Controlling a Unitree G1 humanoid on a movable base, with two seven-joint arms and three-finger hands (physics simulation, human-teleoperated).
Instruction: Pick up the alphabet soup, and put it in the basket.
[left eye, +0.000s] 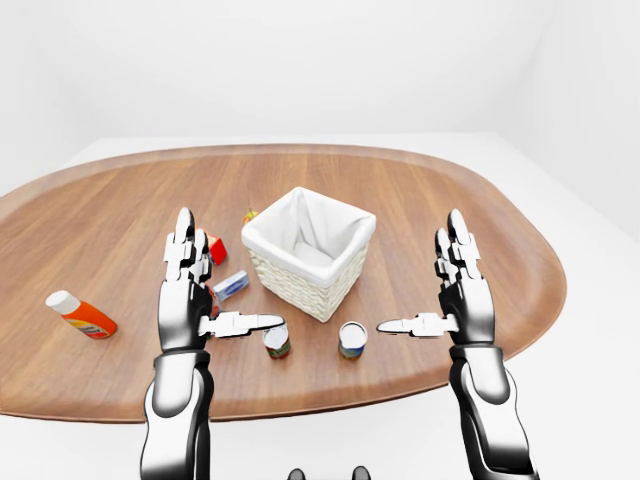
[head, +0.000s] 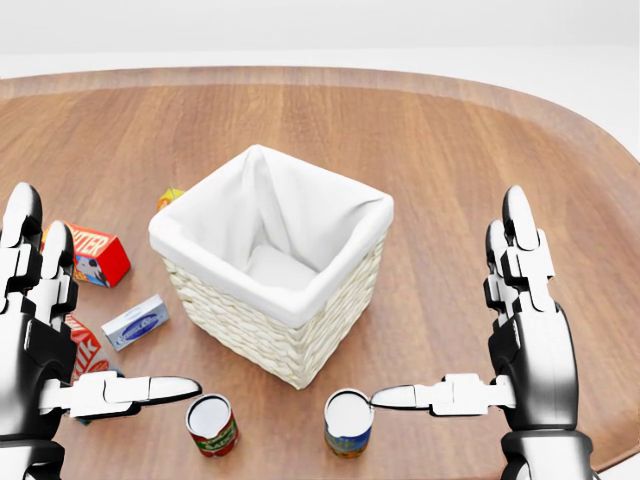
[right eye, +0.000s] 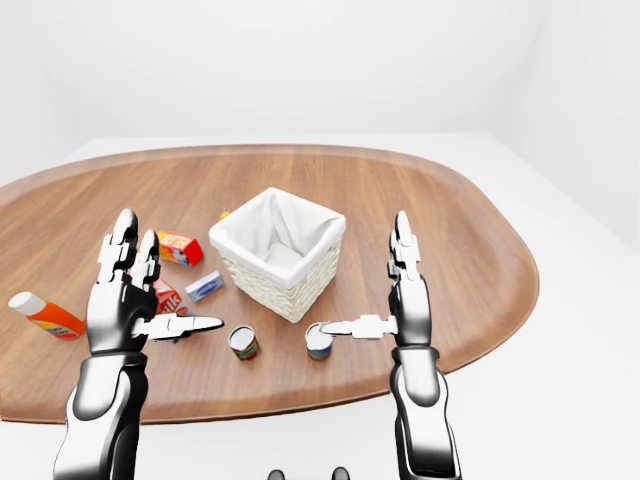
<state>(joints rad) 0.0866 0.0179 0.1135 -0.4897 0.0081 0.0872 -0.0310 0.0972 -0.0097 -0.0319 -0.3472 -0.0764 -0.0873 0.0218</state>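
Tabletop, oval, wood. Basket white-lined, mid-view. Left robot hand and right robot hand spread, fingers up, holding nothing. Alphabet soup upright below basket, just beside right thumb tip. Red-green can left of it.

Head view: nearest cam, tilted down over the table's near edge, wicker basket centred. Left-eye and right-eye views: set farther off and wider, facing the same way, taking in most of the oval tabletop w/ slight sideways offset. All three share basket.
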